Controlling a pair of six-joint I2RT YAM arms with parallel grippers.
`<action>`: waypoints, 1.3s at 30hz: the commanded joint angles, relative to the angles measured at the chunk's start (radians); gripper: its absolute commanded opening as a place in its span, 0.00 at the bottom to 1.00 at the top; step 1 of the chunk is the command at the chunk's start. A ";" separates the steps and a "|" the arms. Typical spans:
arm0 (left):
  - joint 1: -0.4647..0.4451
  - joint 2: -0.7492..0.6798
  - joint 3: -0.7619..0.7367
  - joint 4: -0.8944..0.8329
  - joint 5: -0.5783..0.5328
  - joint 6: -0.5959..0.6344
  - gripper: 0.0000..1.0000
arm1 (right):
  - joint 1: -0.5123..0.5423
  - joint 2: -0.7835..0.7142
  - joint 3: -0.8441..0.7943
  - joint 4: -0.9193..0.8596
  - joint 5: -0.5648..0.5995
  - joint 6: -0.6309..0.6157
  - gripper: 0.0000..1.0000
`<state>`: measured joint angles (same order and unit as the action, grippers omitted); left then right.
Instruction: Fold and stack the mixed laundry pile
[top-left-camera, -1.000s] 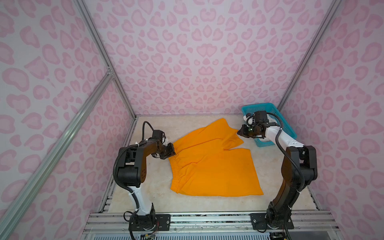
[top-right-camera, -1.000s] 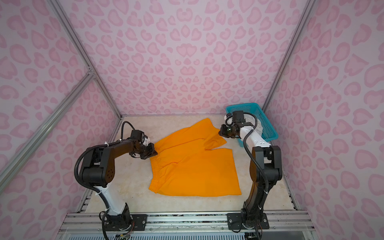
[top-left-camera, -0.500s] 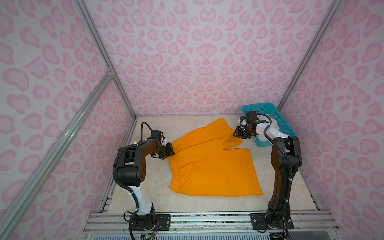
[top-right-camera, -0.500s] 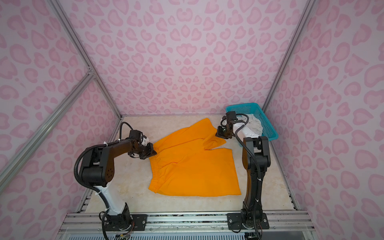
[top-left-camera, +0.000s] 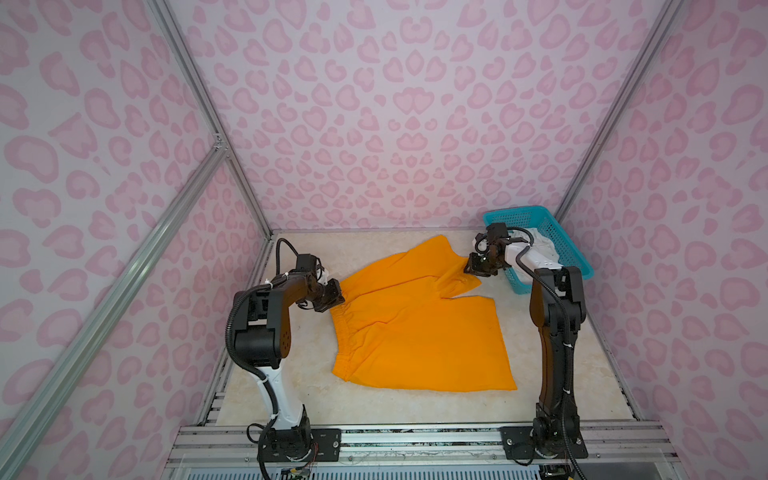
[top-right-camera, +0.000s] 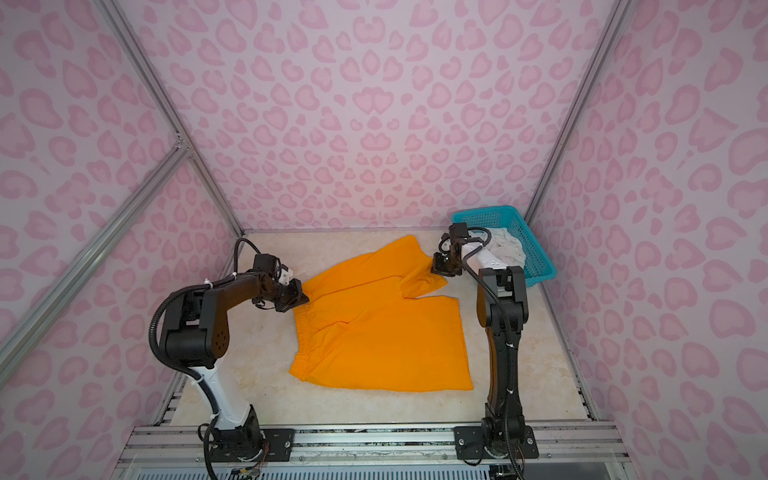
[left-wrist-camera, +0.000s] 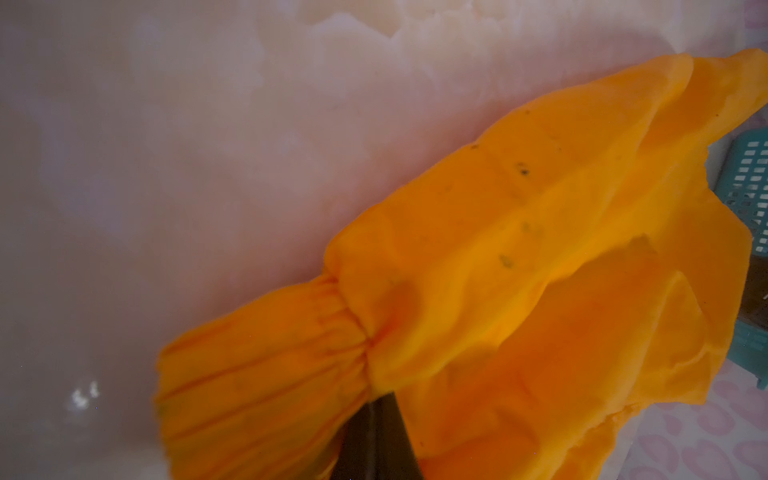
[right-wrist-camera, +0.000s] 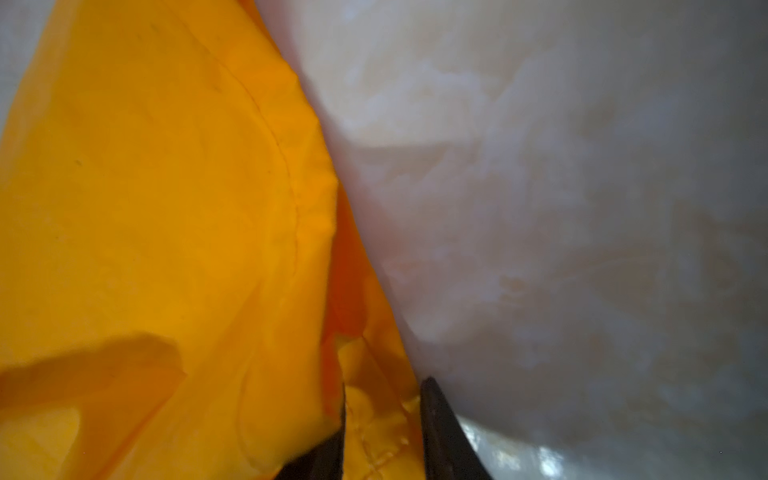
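Beside the teal perforated plastic basket, bright orange shorts lie spread, left tool clamping waistband, right tool at hem, grip unclear.

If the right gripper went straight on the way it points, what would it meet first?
The orange shorts. The right gripper points at the far leg's hem, and the wrist view shows cloth between its fingers. Beyond that probably the table, though depth is unclear.
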<state>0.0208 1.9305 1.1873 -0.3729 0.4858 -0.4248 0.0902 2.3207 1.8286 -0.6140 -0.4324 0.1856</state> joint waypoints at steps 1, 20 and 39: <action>0.002 0.014 0.022 -0.018 0.010 0.006 0.03 | 0.001 0.014 -0.026 -0.027 -0.056 -0.021 0.29; 0.018 0.109 0.166 -0.062 0.002 0.005 0.03 | -0.028 -0.130 -0.145 -0.040 -0.169 -0.047 0.27; 0.031 0.208 0.323 -0.123 -0.015 0.015 0.03 | -0.065 -0.268 -0.410 0.042 -0.203 -0.013 0.03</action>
<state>0.0486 2.1300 1.5085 -0.4938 0.4808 -0.4110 0.0257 2.0800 1.4708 -0.5892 -0.6476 0.1619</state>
